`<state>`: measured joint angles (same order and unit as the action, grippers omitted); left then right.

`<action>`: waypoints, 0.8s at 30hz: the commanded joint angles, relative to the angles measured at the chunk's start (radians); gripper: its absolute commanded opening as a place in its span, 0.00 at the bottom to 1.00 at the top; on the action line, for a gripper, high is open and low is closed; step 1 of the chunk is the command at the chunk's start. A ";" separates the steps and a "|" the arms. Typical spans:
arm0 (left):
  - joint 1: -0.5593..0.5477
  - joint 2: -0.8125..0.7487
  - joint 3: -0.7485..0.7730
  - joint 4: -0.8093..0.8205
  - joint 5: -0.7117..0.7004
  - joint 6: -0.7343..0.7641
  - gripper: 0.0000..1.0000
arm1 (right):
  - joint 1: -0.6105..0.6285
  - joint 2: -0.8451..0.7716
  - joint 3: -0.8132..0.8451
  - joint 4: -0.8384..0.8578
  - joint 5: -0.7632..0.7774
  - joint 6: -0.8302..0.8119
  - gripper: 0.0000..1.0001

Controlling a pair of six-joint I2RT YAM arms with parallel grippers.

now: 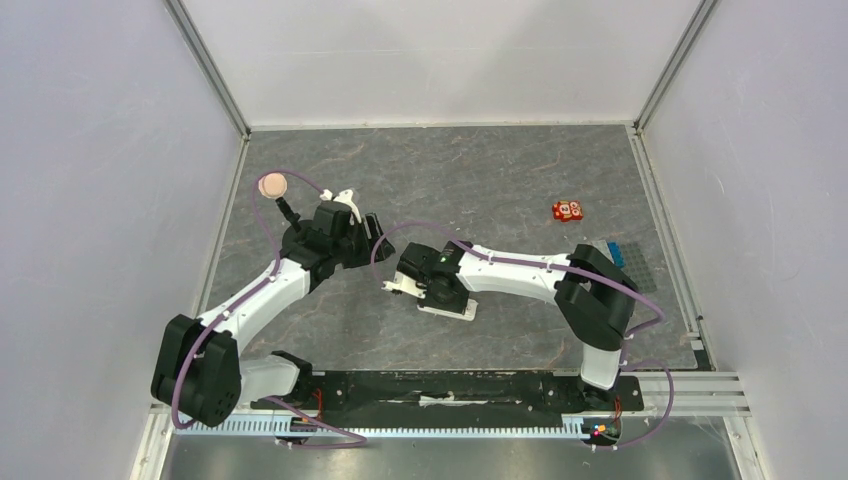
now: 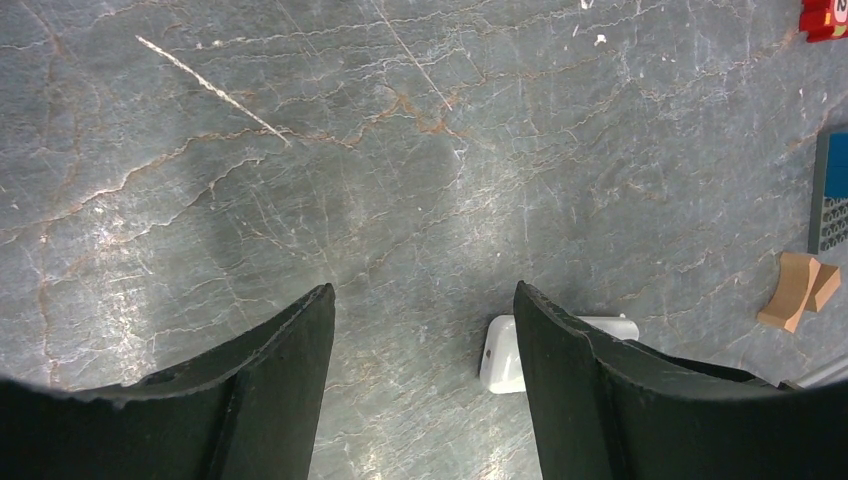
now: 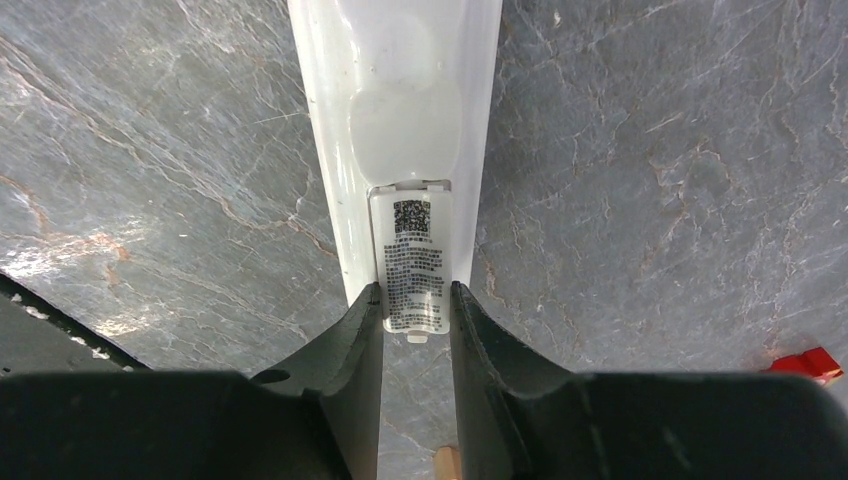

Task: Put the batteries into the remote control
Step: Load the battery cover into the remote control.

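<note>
We stretch our left arm (image 1: 250, 300) forward, and the left gripper (image 2: 422, 292) points downward with jaws wide apart. Our right arm (image 1: 520, 268) bends inward to the middle; the right gripper (image 3: 415, 292) pinches the remote control (image 3: 400, 100).

Pale lavender walls (image 1: 90, 150) enclose a grey veined stone-look tabletop (image 1: 480, 180).

High rear overview, close downward wrist views, all sharing remote control (image 3: 400, 120)

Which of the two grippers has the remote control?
The right gripper, shut on the white remote control at its labelled end; the left gripper hangs open, holding nothing.
</note>
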<state>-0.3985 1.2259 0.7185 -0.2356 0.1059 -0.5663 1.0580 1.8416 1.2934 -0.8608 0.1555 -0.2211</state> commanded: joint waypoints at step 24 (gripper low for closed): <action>0.013 0.002 -0.001 0.024 0.013 0.040 0.71 | 0.005 0.056 0.063 -0.057 -0.045 0.015 0.33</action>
<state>-0.3939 1.2263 0.7185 -0.2356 0.1074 -0.5659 1.0576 1.8847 1.3396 -0.9054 0.1329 -0.2146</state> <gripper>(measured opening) 0.716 0.318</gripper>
